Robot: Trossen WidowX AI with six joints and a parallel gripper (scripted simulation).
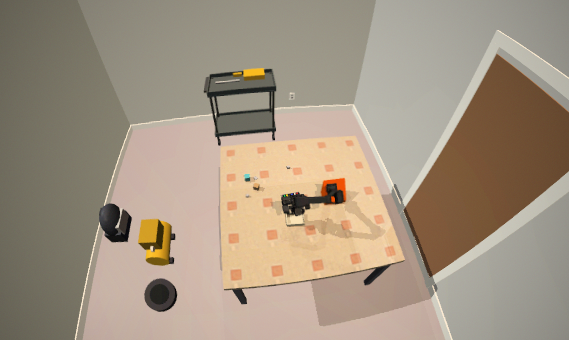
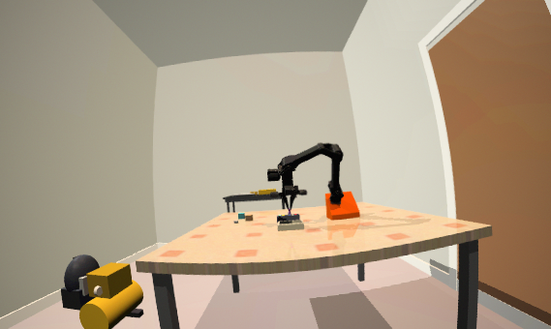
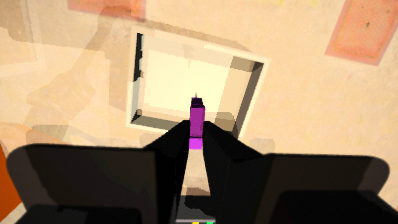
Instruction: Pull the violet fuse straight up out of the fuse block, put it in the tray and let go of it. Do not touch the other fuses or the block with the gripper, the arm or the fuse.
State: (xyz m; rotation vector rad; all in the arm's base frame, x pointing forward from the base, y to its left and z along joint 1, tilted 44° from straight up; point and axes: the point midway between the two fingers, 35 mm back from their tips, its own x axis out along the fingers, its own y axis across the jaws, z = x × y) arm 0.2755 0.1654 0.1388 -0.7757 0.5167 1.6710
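Arm point(image 2: 317, 152) arched from its orange base point(image 2: 342, 206), gripper point(image 3: 196, 131) pointing down over the tray point(image 3: 250, 95). Jaws nearly closed, clamping the violet fuse point(image 3: 197, 121), a slim upright block hanging above the tray's pale floor.

Matt black hand point(image 3: 196, 142), glossy violet fuse point(image 3: 197, 120), smooth cream tray point(image 3: 137, 75), wood-grain table point(image 3: 310, 115).

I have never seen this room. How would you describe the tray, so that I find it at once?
Look at the big patterned table in the middle of the room, and at the black arm that reaches out from the orange base. The tray lies on the table straight below the gripper, which holds the violet fuse. It is a shallow, pale cream, open box with nothing in it.
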